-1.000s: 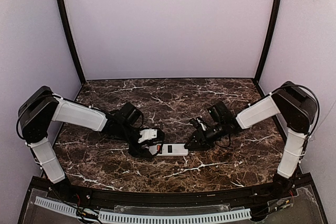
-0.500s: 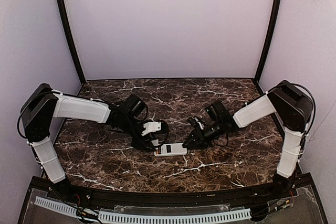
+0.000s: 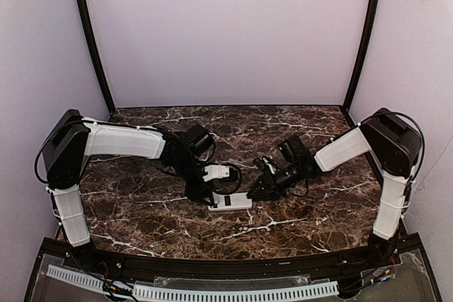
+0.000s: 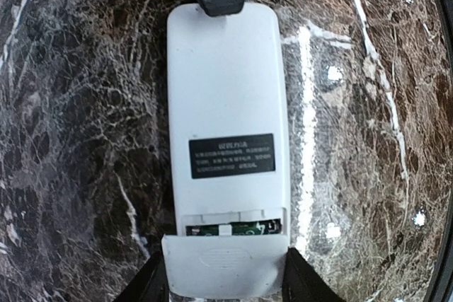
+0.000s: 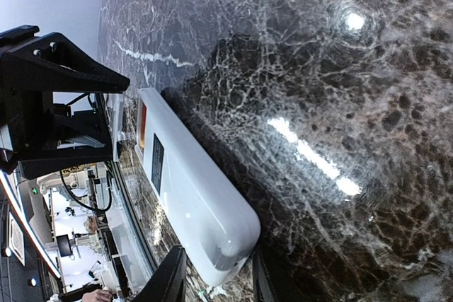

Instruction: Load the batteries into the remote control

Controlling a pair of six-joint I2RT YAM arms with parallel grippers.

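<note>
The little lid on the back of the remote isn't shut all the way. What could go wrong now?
The lid is partly off, with a green circuit board peeking through the gap; pushed crooked, it might jam or pop off. The remote control lies on a shiny marble table, so it might slide unless the right gripper at its far end holds firm. The jaws of the left gripper hug the lid's sides; squeezing hard might bend it.

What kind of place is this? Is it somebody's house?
Probably a robot test booth, not a house: a left arm and right arm stand at a marble-look table, plain pale walls box it in, and a white remote control lies on it.
</note>
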